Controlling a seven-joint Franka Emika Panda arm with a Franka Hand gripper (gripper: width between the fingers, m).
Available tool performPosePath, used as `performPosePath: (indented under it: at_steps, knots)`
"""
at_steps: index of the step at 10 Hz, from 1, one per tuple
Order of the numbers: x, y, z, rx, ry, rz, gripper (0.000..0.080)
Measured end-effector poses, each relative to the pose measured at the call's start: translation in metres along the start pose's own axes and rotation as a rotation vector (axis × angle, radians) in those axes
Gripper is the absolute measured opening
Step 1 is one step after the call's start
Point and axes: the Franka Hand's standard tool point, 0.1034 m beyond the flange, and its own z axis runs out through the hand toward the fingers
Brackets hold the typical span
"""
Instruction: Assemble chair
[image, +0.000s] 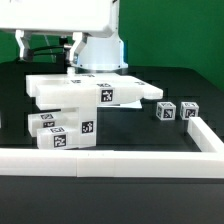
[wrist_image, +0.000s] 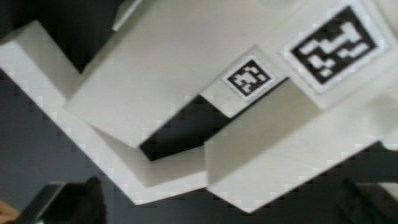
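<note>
The black table carries clustered white chair parts, two small tagged blocks nearby, and a border rail.

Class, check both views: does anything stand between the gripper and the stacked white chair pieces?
Nothing visible does. The open gripper hangs close over the matte white tagged plastic chair pieces; the two small white tagged blocks sit apart, toward the exterior view's right.

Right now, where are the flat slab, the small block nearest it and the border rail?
flat slab (image: 70, 86): exterior view, top face.
small block (image: 165, 110): exterior view, tagged front face.
border rail (image: 110, 160): exterior view, top of its long stretch.
</note>
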Motion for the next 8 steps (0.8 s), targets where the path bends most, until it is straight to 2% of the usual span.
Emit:
performPosePath:
  at_steps: [2, 4, 5, 8]
  knots:
    - [0.003, -0.023, -0.007, 0.026, -0.003, -0.013, 0.0649]
    - [-0.003, -0.047, -0.01, 0.049, 0.008, -0.04, 0.0649]
    - [-0.008, -0.054, -0.009, 0.052, 0.003, -0.024, 0.0649]
    - [-0.008, -0.05, -0.007, 0.053, -0.04, -0.019, 0.0649]
